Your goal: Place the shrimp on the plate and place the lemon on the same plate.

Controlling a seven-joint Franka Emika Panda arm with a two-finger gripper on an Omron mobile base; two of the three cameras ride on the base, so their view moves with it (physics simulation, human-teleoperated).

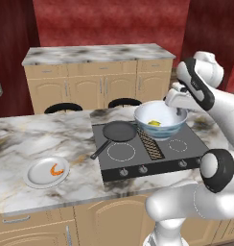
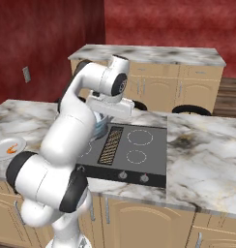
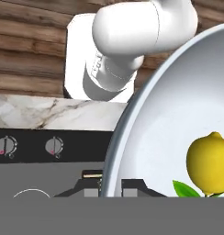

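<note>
The white-grey plate (image 1: 35, 178) (image 2: 1, 143) lies on the counter at the left, and the orange shrimp (image 1: 56, 169) (image 2: 12, 148) rests on it. Over on the stove, the yellow lemon (image 1: 155, 123) (image 3: 210, 163) lies inside the bluish bowl (image 1: 160, 129) (image 3: 155, 114). My gripper (image 1: 175, 109) (image 3: 113, 188) hangs at the bowl's far right rim, above the lemon and apart from it. It is shut, with the bowl's rim between its fingers. In the right base view my arm hides most of the bowl.
A black frying pan (image 1: 120, 130) sits on the dark stove (image 1: 152, 158) (image 2: 134, 160) just left of the bowl, its handle pointing toward the plate. Bare marble counter (image 1: 37, 134) lies between stove and plate. A second cabinet row (image 1: 95, 72) stands behind.
</note>
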